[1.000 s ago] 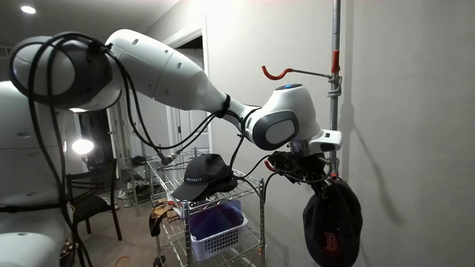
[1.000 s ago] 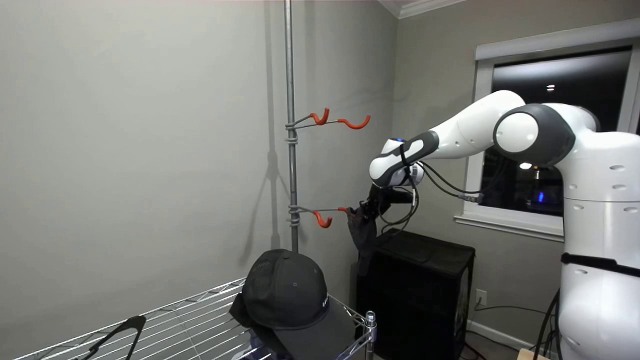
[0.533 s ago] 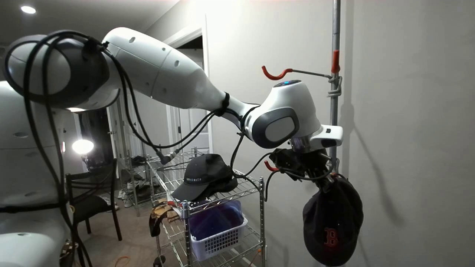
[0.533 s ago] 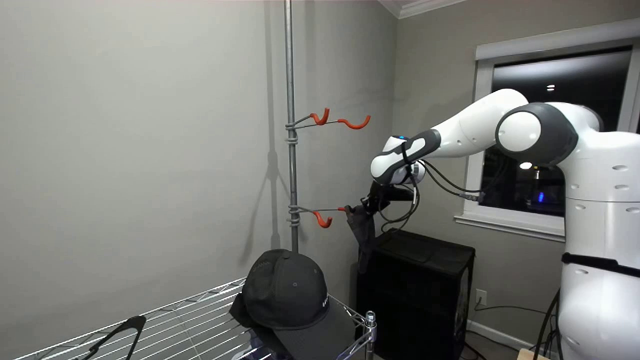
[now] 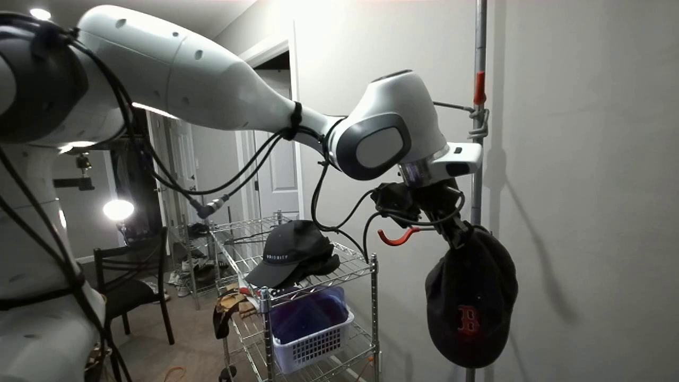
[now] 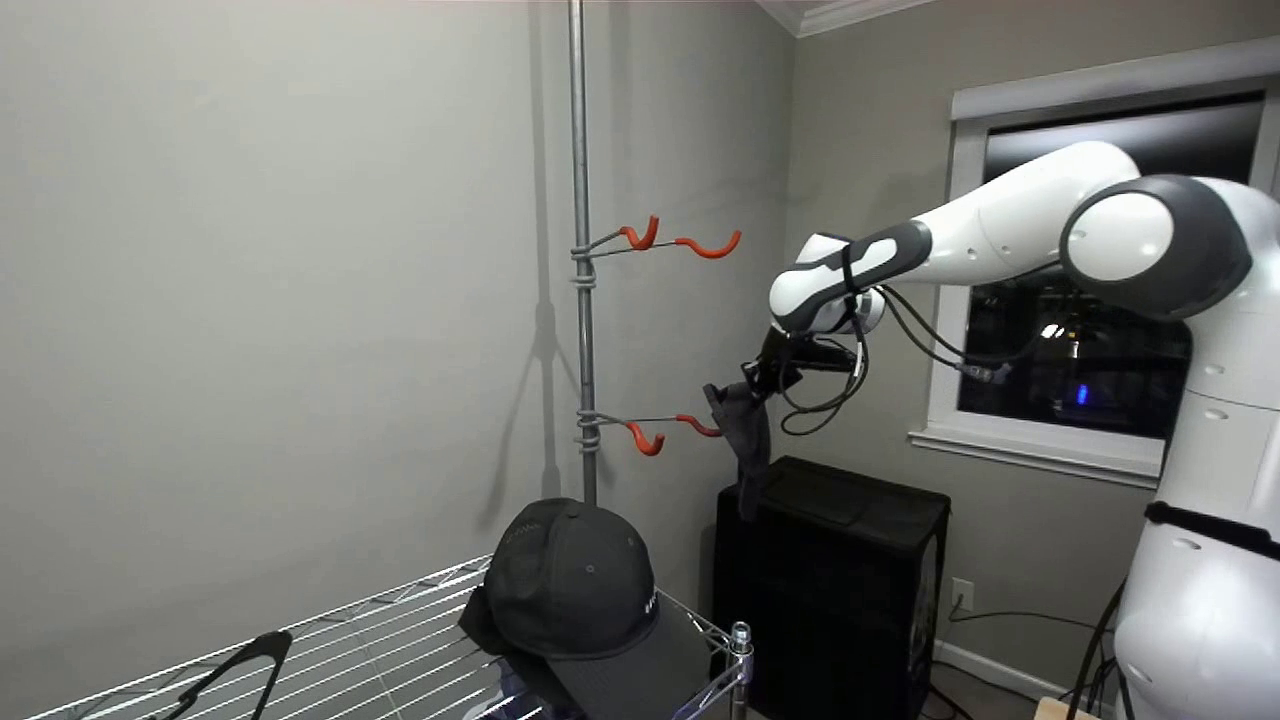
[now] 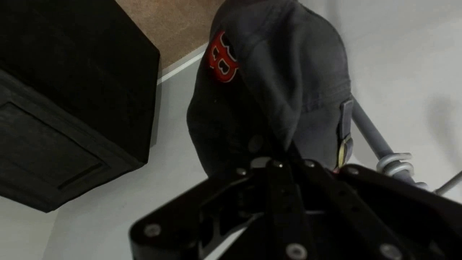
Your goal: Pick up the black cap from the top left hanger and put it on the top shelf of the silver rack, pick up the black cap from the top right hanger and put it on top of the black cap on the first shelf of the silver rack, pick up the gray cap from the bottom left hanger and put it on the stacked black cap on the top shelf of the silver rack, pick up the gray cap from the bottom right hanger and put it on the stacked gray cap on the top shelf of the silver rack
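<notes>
1. So the end effector [image 7: 293, 162] is clamped onto a dark gray cap [image 5: 471, 297], the one with a red B on it. Wrist view shows the pinch nicely, with the cap's strap buckle [image 7: 342, 153] near the grip.
2. Cap's just dangling from it, close to the gray pole [image 6: 579, 130] and well apart from the stack on the silver rack [image 5: 267, 331].
3. In an exterior view, a red lower hook [image 6: 697, 427] is right beside the cap. Touching or not? Can't tell, tbh.
4. Top shelf [image 6: 380, 645] has two caps piled up, visible in both exterior views: the lettered black cap [image 5: 296, 246] on top, the other black cap [image 5: 325, 265] mostly hidden under it.
5. Lower in the rack there's a white basket [image 5: 318, 347].
</notes>
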{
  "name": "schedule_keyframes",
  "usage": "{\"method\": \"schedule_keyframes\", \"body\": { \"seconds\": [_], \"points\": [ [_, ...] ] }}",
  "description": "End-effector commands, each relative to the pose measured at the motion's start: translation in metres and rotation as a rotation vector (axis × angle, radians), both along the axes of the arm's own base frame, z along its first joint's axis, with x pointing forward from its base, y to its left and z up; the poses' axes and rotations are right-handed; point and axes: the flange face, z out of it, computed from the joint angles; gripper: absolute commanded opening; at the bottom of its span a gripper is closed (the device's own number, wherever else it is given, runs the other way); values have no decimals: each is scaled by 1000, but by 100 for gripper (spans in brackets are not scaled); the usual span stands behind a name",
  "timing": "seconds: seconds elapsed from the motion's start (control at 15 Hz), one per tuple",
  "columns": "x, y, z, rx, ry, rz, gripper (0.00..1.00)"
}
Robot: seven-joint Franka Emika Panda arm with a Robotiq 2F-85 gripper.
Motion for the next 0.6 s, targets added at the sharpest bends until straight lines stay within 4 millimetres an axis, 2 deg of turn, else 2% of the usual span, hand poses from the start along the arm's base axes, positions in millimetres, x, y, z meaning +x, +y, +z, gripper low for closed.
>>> {"method": "schedule_keyframes", "body": {
  "seconds": [0.0,0.2,0.53],
  "points": [
    [-53,24,41,24,-16,-7,0],
    [-90,46,80,38,-22,-13,0],
    [-130,123,126,80,33,119,0]
  ]
}}
